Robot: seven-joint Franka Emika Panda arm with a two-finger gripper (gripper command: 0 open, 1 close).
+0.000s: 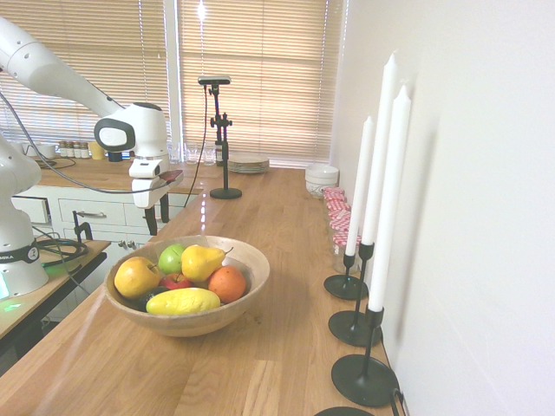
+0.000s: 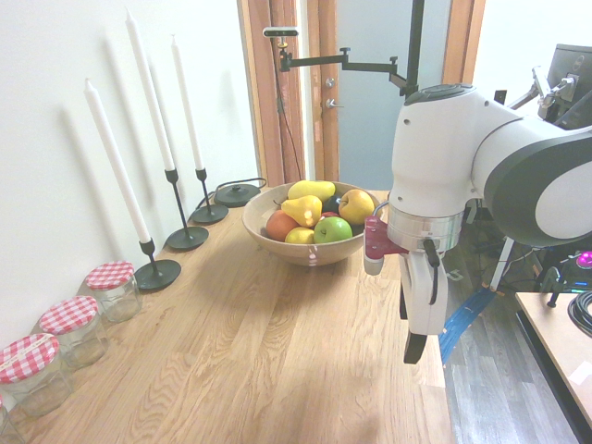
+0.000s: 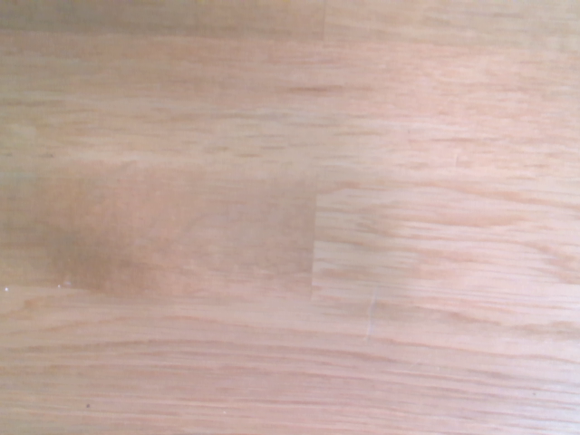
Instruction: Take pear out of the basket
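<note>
The basket (image 1: 251, 264) (image 2: 262, 220) is a wide light-wood bowl on the wooden counter, filled with fruit. On top of the pile lies the pear (image 1: 201, 260) (image 2: 302, 210), yellow with a thin dark stem. Around it are a lemon (image 1: 182, 302) (image 2: 311, 190), a yellow apple (image 1: 137, 277), a green apple (image 1: 171, 257), a small red apple (image 1: 176, 282) and an orange (image 1: 227, 283). My gripper (image 1: 157, 217) (image 2: 416, 344) hangs above the bare counter, well away from the basket, pointing down, open and holding nothing. Only wood grain shows in the wrist view.
Three tall white candles (image 1: 383, 186) in black holders stand along the wall beside the basket. Glass jars with red chequered lids (image 2: 109, 276) line the wall further along. Stacked plates (image 1: 249, 162) and white bowls (image 1: 322, 178) sit at the counter's window end.
</note>
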